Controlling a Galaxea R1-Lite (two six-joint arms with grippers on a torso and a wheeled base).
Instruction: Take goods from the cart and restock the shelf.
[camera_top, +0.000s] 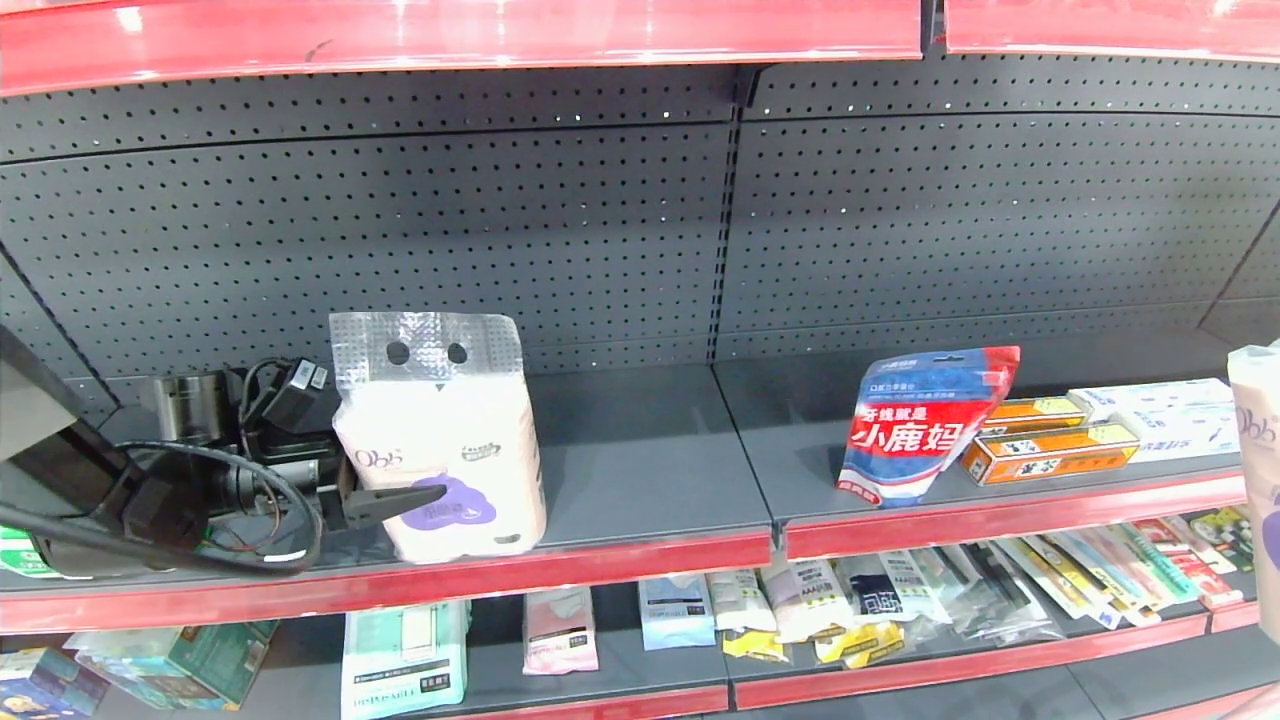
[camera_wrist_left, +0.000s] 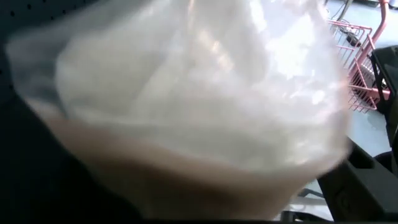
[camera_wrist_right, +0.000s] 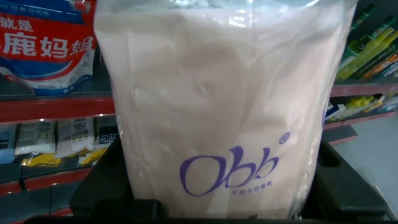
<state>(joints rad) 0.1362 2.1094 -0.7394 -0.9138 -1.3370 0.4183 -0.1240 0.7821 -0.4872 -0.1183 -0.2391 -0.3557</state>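
The left tissue pack (camera_top: 440, 430) is a white, soft block in clear film with purple lettering, a purple cloud mark and a flat handle flap pierced by two round holes. It stands upright on the dark middle shelf (camera_top: 640, 470), at about eight o'clock in the head view. The left end effector (camera_top: 420, 492) is against the pack's front face, and whether it grips cannot be told. The right tissue pack (camera_top: 1260, 480), of the same kind, hangs off the shelf at three o'clock. It is pinched at its lower part by the right end effector (camera_wrist_right: 221, 186), whose dark fingers (camera_wrist_right: 106, 180) press in from both sides. On the same shelf, toward four o'clock, a red-and-blue pouch (camera_top: 925, 425) leans against stacked orange boxes (camera_top: 1050, 450), with white boxes (camera_top: 1160, 415) just beyond them. The lower shelf (camera_top: 600, 700) holds a row of small flat packets (camera_top: 880, 595). A pink wire cart (camera_wrist_left: 360, 68) stands behind the left arm, its load not discernible.
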